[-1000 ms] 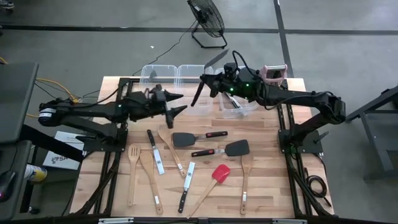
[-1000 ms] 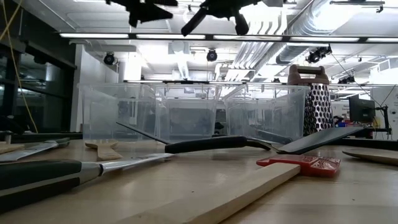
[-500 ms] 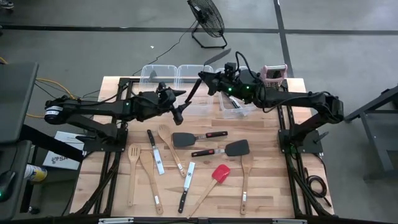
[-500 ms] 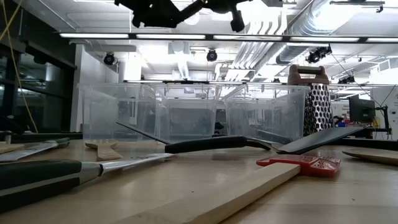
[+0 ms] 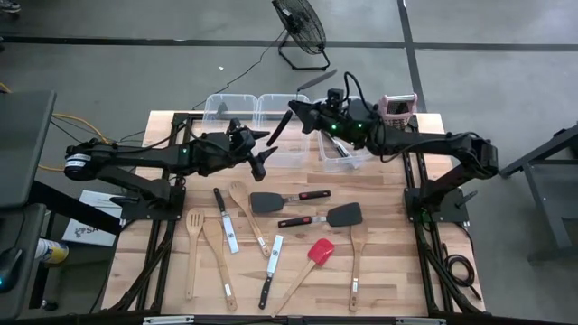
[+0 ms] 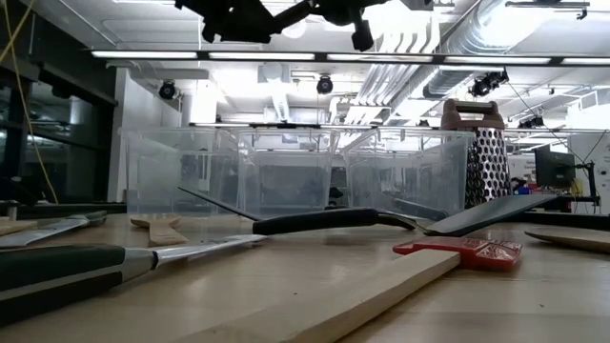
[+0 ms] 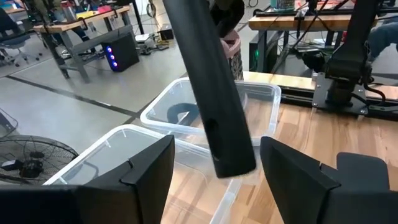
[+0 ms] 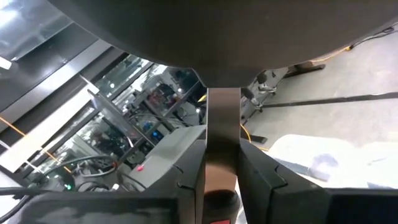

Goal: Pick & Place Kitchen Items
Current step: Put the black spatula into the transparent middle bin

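Presently we find the right gripper (image 5: 301, 112) pinching a black turner (image 5: 282, 125) above the clear bins (image 5: 271, 110) at the table's far edge, presumably for handover; the left gripper (image 5: 262, 151) waits spread beneath.

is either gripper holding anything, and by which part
The right gripper holds a black turner by its metal neck near the blade. The left gripper is open, holding nothing.

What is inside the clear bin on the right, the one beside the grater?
The right bin holds dark utensils, at least one black-handled piece; the left wrist view shows a dark curved piece on its floor. The right arm crosses above the bin and covers part of it, so the count is unclear.
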`<state>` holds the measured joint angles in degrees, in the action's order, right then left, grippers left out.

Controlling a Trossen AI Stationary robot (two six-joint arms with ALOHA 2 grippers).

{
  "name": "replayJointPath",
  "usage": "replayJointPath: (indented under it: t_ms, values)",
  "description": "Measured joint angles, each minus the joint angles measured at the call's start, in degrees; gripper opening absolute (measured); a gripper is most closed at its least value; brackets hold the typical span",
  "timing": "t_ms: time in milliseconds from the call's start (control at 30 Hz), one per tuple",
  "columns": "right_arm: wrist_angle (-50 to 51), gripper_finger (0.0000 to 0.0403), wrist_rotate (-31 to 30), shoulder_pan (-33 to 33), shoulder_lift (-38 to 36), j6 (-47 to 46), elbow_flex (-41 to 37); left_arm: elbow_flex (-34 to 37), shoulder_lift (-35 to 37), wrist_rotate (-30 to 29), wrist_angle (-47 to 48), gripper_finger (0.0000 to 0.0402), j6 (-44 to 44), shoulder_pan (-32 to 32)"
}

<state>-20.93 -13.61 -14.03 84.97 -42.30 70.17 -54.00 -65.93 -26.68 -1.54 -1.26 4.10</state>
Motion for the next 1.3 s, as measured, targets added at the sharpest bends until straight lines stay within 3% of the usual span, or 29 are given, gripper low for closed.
replayJointPath:
  t_ms: [533, 833, 1100, 1300]
  values:
    - [1.41, 0.0061, -0.68, -0.06, -0.02, 0.73, 0.0, 0.02, 0.09, -0.72, 0.04, 0.0054, 0.14, 0.02]
    - [3.56, 0.0061, 0.27, -0.04, -0.16, 2.08, 0.0, 0.13, 0.07, -0.59, 0.54, 0.0051, -0.07, 0.0]
    - [7.82, 0.0205, 6.38, -0.32, -0.38, 3.54, -0.04, 0.13, 0.2, -2.37, 0.94, 0.0046, 1.51, -0.09]
    - [11.67, 0.0247, 14.21, -1.1, -1.32, 0.28, -0.04, 0.13, 1.78, -9.17, 2.94, 0.0046, 3.53, 0.0]
